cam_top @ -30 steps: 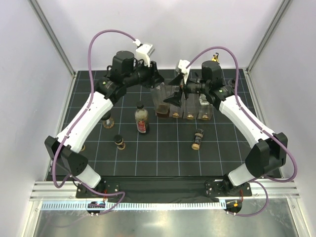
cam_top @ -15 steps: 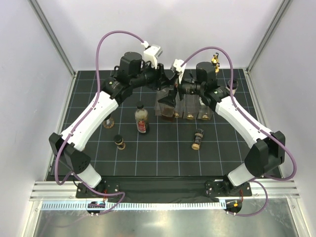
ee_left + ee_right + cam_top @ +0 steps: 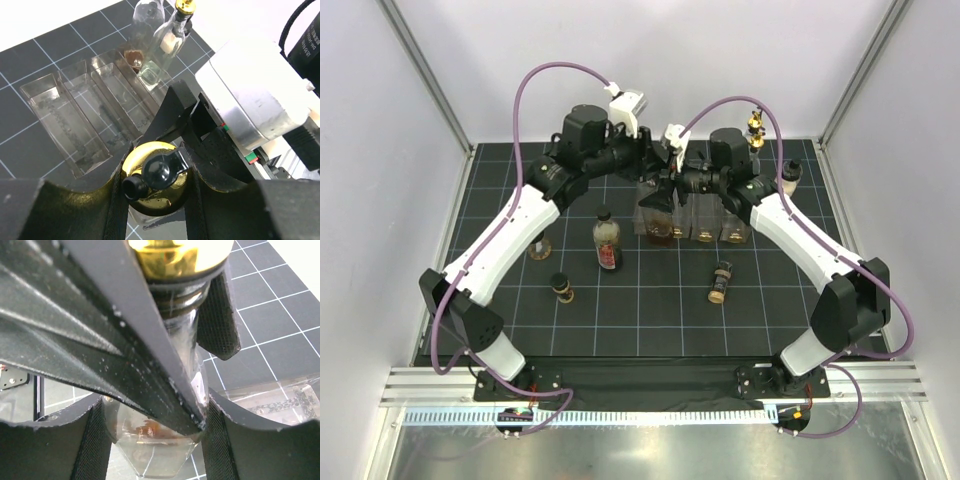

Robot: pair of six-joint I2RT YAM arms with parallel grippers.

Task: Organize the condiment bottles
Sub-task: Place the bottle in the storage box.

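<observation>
Black gridded mat [image 3: 650,320], bottles [image 3: 607,240], white walls [image 3: 670,60]

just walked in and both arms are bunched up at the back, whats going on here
Both arms meet at the clear compartment rack. The left gripper is shut on the gold pourer top of a tall clear bottle at the rack's left end in the top view. The right gripper flanks the same bottle's body; whether it grips is unclear. A red-labelled bottle stands and a small brown bottle lies out on the mat.

left arm [image 3: 510,238], right arm [image 3: 800,235] hemming rack [image 3: 708,222]; near mat [image 3: 640,320] open, fallen bottle [image 3: 720,282]
</observation>
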